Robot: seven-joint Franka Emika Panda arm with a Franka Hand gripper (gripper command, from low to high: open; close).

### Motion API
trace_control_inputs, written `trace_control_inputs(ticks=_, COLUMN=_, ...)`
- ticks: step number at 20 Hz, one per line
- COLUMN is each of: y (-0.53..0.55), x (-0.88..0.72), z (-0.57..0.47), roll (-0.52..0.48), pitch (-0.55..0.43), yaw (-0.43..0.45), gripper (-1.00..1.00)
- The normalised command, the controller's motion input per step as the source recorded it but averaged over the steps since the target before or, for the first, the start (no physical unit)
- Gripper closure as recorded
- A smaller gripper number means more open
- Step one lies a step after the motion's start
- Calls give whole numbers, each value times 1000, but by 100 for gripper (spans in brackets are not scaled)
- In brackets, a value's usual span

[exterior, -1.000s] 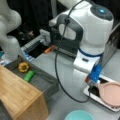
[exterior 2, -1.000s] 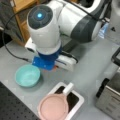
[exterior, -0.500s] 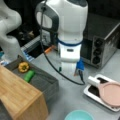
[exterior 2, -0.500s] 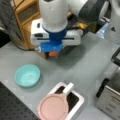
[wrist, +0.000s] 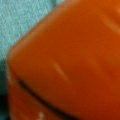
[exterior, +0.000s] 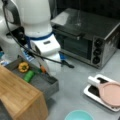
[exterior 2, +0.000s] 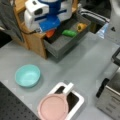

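Over the grey drawer [exterior: 53, 86], at about nine o'clock in a front view, we find the arm, which a second ago stood over by the pink plate [exterior: 111, 93] at four o'clock. The gripper [exterior: 47, 65] is mostly masked by the white wrist. An orange carrot-like piece [exterior: 43, 69] peeks out just under it, above the drawer floor, with a green vegetable [exterior: 28, 75] and a yellow pepper [exterior: 23, 66] lying at its nine o'clock.

Across in a front view, the gripper [exterior 2: 50, 29] hangs at twelve o'clock. The orange piece [exterior 2: 50, 33] sits right below its blue housing, above the drawer, apart from the green vegetable [exterior 2: 69, 33]. The teal bowl [exterior 2: 27, 75] rests at eight o'clock.

Through the wrist view, orange [wrist: 70, 62] fills nearly everything, so the piece lies right against the tool. The jaws clasp it.

We judge that the carry across the table is done and the orange piece has reached the drawer.
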Motion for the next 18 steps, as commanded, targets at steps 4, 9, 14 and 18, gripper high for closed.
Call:
trace_control_inputs(ticks=4, y=10, x=-170, z=-56, roll=154, pitch=-57, yaw=207, gripper=100)
trace_control_inputs(ticks=9, y=90, x=-135, z=-170, roll=142, pitch=-88, yaw=191, gripper=100)
trace_control_inputs(ticks=14, y=93, x=-205, z=-293, roll=87, pitch=-126, yaw=142, gripper=100)
trace_control_inputs(ticks=18, y=41, x=-204, z=-380, roll=118, pitch=-208, yaw=80, gripper=100)
